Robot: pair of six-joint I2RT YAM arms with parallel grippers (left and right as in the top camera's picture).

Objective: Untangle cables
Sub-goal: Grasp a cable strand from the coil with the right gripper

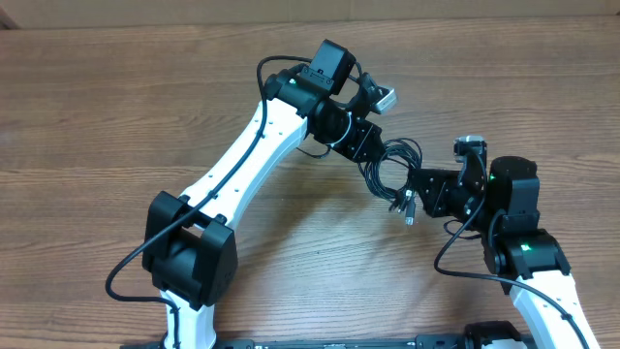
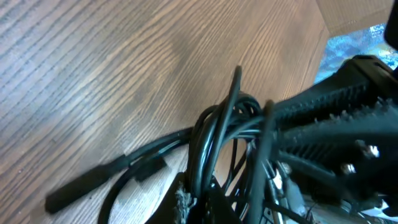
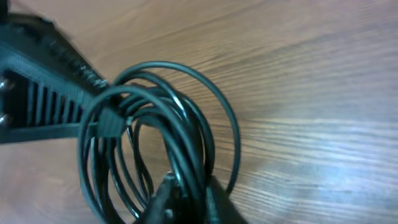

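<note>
- The cables (image 1: 392, 167) sit as one bunch of loops near the middle of the table (image 1: 116, 107), a little toward its right edge and strung between the two grippers.
- The left gripper (image 1: 376, 147) is clamped on the far side of the bunch. In its wrist view the strands run straight down into its grip.
- The right gripper (image 1: 423, 184) looks pinched on the near side. In its wrist view several strands converge between its fingers (image 3: 211, 202).
- The step in hand looks like drawing the bunch apart. It would go best with a slow, level pull, each gripper moving away from the other while the loops are watched for tightening.
- Each grip seems to hold several strands at once. If so, pulling may cinch a knot, so re-gripping a single strand near a plug would probably be cleaner.
- The cords are thin, round, glossy black and springy, and they hold curved loops rather than lying flat.
- The plugs (image 1: 407, 208) hang toward the near edge, and one shows a silvery tip.
- A long, boxy matte black plug (image 2: 93, 180) hangs in the air above the table.
- The table is a wood-grain laminate, smooth with a slight sheen, so loose ends should slide easily.
</note>
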